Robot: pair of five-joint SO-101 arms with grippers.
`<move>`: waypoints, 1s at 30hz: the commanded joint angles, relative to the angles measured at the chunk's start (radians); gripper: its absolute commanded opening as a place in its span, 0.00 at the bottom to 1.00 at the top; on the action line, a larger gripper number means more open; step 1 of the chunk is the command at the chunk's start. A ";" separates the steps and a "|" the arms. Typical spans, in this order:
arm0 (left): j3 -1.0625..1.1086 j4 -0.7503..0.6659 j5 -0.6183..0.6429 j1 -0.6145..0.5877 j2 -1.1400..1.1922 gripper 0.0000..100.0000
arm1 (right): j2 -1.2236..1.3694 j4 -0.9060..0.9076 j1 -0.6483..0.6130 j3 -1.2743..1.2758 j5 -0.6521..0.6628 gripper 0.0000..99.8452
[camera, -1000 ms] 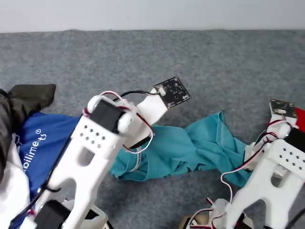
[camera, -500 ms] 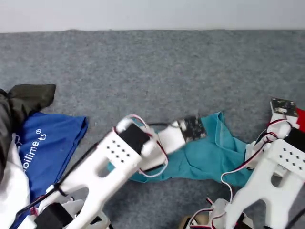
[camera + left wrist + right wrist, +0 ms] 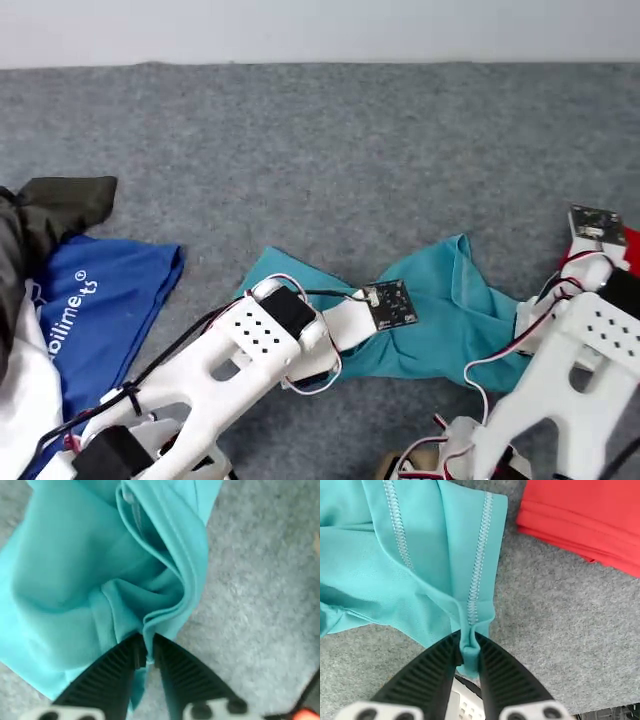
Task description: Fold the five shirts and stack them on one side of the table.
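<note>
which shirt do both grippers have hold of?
The teal shirt mid-table: left gripper and right gripper both pinch its edges. The blue shirt and red shirt lie untouched.

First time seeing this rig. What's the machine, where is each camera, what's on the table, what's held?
Two small white robot arms sit side by side at a grey-covered table; their job is folding shirts. The high view comes from a fixed camera looking down over both arms. The other two pictures come from a camera on each arm's wrist, looking along its black fingers. In the left wrist view, the left gripper is shut on a fold of the teal shirt. In the right wrist view, the right gripper pinches a stitched edge of the same shirt, with a red shirt lying close by. At one side of the high view lie a blue shirt, a dark garment and a white garment.
</note>
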 commanded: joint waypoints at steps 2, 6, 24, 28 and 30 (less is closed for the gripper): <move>-0.004 0.026 -0.009 0.006 -0.032 0.18 | -0.027 -0.002 0.005 -0.003 0.005 0.01; -0.004 0.006 -0.009 0.006 -0.032 0.20 | -0.027 0.002 0.005 -0.003 0.005 0.01; -0.001 -0.104 -0.009 -0.068 -0.029 0.21 | -0.027 0.004 0.004 -0.003 0.002 0.01; 0.001 -0.115 -0.009 -0.078 -0.029 0.21 | -0.027 0.004 0.004 -0.003 0.003 0.01; 0.005 -0.133 -0.006 -0.078 -0.028 0.21 | -0.027 0.004 0.004 -0.003 0.003 0.01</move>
